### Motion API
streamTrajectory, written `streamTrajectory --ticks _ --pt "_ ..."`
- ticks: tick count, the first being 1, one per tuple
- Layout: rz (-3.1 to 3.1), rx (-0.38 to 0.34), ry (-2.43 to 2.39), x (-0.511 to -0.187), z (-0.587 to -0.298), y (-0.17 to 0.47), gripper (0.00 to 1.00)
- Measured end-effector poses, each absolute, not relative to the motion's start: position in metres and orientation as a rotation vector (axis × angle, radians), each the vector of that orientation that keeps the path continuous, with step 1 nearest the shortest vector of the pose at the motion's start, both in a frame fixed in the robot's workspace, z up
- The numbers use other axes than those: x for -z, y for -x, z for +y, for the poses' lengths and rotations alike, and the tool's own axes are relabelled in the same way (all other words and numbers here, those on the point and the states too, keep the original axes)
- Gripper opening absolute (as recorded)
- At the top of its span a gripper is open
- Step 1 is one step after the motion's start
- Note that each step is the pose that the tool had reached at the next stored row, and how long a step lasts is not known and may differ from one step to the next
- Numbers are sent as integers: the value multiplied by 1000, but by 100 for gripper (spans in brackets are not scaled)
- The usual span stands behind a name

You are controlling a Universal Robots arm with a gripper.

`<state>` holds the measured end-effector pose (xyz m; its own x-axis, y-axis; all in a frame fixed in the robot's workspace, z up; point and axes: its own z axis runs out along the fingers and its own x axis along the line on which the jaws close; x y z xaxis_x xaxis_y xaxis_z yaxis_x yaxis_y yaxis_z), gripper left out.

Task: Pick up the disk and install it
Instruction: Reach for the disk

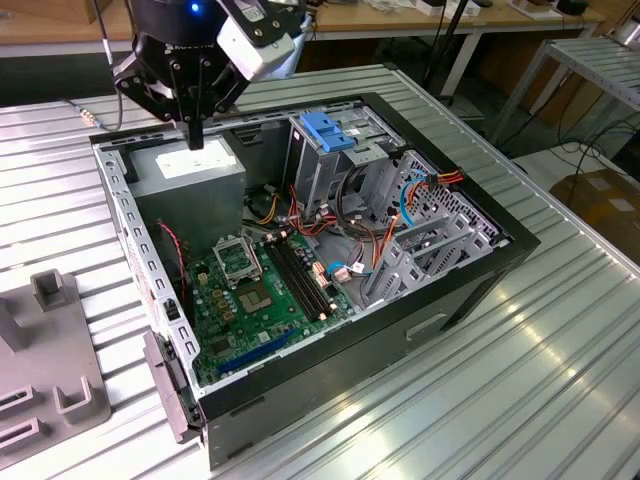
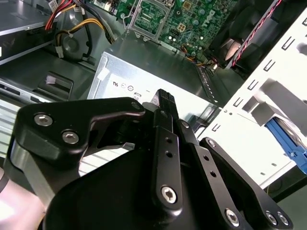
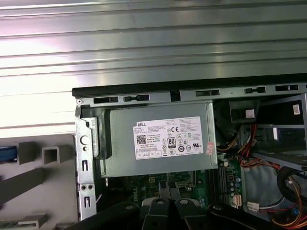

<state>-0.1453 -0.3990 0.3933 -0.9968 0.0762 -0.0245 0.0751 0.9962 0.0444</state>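
My gripper [image 1: 195, 128] hangs over the back corner of the open computer case [image 1: 470, 290], just above the grey power supply [image 1: 190, 168]. Its black fingers are shut together with nothing between them, as both wrist views show [image 2: 165, 101] [image 3: 168, 205]. The power supply's white label [image 3: 168, 139] lies straight below the fingertips. A strip of blue plastic [image 2: 287, 140], which looks like the disk's carrier frame, shows beyond the case's perforated wall, beside the grey fixture blocks [image 3: 50, 154]. The metal drive cage [image 1: 335, 165] with its blue latch piece [image 1: 325, 130] stands in the case to the exterior view's right of the gripper.
The green motherboard [image 1: 260, 290] and loose red, orange and blue cables [image 1: 400, 200] fill the case floor. A grey fixture with posts [image 1: 50, 380] sits on the ribbed metal table [image 1: 560, 350] at the exterior view's left. Benches stand behind.
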Motion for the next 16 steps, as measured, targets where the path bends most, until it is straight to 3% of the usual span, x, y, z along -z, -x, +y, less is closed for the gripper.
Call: streamTrajectory --ticks 16 --pt "3113 -68 -118 -393 -392 170 10"
